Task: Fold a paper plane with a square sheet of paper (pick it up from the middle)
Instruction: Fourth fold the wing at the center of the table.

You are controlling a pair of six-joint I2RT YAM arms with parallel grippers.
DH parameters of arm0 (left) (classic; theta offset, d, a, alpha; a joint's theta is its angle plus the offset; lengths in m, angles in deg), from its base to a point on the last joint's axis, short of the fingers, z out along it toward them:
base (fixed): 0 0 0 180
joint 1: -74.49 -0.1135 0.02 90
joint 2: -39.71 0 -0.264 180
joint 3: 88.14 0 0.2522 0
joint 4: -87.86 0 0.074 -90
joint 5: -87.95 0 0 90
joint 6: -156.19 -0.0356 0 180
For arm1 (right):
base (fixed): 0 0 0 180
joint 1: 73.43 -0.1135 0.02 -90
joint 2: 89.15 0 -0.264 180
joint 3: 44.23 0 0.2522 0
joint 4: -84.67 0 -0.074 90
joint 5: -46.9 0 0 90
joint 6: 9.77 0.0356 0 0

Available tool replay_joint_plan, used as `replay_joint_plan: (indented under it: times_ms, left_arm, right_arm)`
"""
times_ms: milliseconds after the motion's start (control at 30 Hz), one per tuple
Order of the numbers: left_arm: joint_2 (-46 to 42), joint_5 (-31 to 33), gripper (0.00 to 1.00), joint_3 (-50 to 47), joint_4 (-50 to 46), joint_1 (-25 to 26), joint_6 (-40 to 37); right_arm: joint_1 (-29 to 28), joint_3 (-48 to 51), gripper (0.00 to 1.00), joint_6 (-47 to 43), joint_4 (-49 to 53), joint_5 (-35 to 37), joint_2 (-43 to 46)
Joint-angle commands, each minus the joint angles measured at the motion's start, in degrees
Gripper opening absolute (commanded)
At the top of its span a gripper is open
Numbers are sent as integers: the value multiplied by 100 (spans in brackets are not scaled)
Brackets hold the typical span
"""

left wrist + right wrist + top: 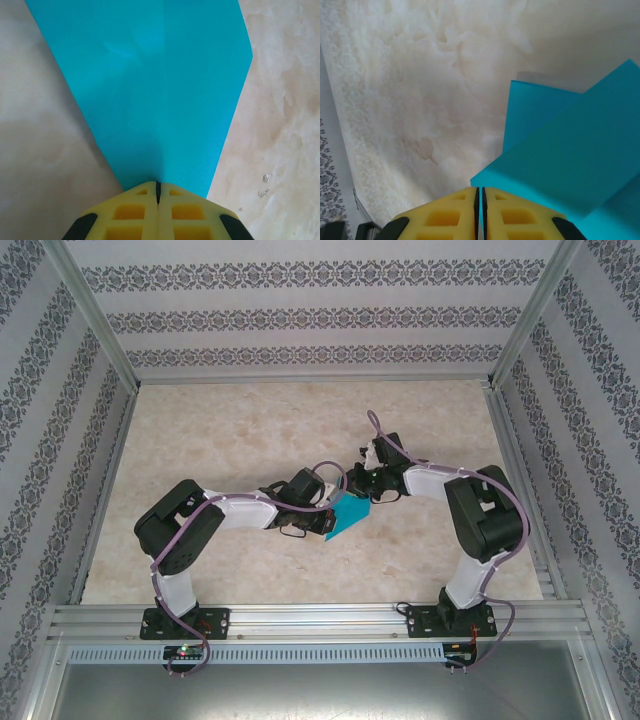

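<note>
Teal sheet of paper [350, 512], partly folded. Top view: it lies near the middle of the marble-patterned table [220, 440], slightly toward 4 o'clock, with my left gripper [322, 523] at its 9 o'clock and my right gripper [368, 494] at its 1 o'clock. Left wrist view: my yellow fingers [130, 217] are clamped on the sheet's narrow end, and a centre crease runs to 12 o'clock. Right wrist view: my fingers are slightly open beside a folded edge, with layers overlapping toward 3 o'clock. Judged light, limp, smooth and easily torn; best gripped at doubled edges.
</note>
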Motion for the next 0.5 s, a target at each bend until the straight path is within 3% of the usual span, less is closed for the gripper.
replay_joint_plan:
  times_ms: [0, 467]
  left_arm:
    - [427, 66, 0, -202, -907, 4, -132]
    - [464, 22, 0, -393, -932, 4, -163]
  right_arm:
    - [-23, -40, 12, 99, -278, -139, -259]
    - [668, -348, 12, -666, 303, 377, -653]
